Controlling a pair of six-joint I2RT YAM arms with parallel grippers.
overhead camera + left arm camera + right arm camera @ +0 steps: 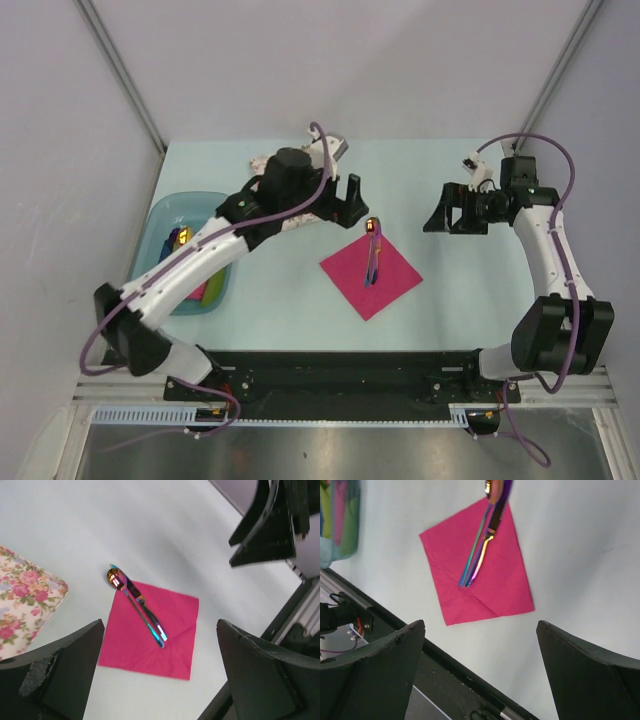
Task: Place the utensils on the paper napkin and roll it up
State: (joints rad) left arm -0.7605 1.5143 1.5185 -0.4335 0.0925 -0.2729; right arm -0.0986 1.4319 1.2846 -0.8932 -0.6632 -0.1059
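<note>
Left arm (195, 265): white shells along the long links, black housings at the joints, bulky black block at the end farthest from the gripper. Right arm (548, 250): same white-and-black build. Purple cable (86, 345) along each arm, looping free at the far end and arching just behind the gripper. Left gripper (345, 203) and right gripper (442, 215): matte black, two broad wedge-shaped fingers each. Left fingers (65, 675) up close: flat black faces, with a grey scuffed patch on one. Right fingers (375, 675): plain black, thin pale edges. Small white block (480, 165) just behind the right gripper.
</note>
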